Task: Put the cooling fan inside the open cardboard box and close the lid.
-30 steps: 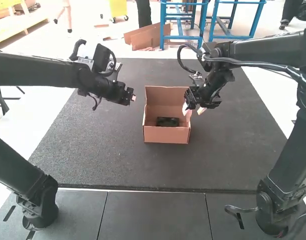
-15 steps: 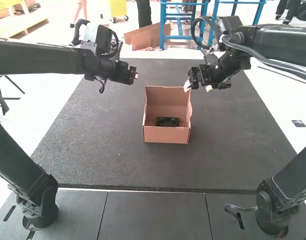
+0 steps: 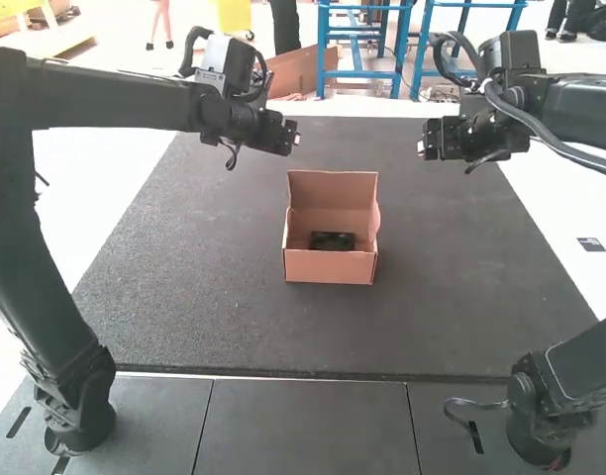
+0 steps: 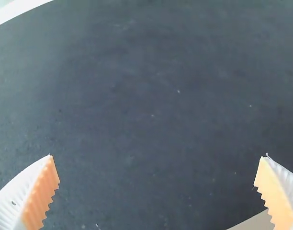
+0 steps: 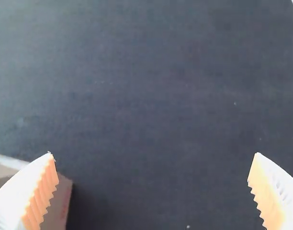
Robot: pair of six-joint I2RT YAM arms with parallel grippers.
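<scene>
An open cardboard box (image 3: pixel 330 240) stands in the middle of the black mat, its lid flap upright at the back. A black cooling fan (image 3: pixel 332 240) lies inside on the box floor. My left gripper (image 3: pixel 289 140) hangs above the mat behind the box's left corner, open, with nothing between its ribbed white fingers (image 4: pixel 34 196). My right gripper (image 3: pixel 426 140) hovers behind and to the right of the box, also open and empty; one of its fingers (image 5: pixel 35 191) shows over a pale box edge (image 5: pixel 60 203).
The black mat (image 3: pixel 184 257) covers the table around the box, with white floor on both sides. Flat cardboard pieces (image 3: pixel 288 71) and blue metal frames (image 3: pixel 367 40) stand beyond the mat's far edge.
Both grippers have risen and pulled back from the box sides toward the far edge of the mat. The right one left the box's right flap. Box and fan have stayed put.
</scene>
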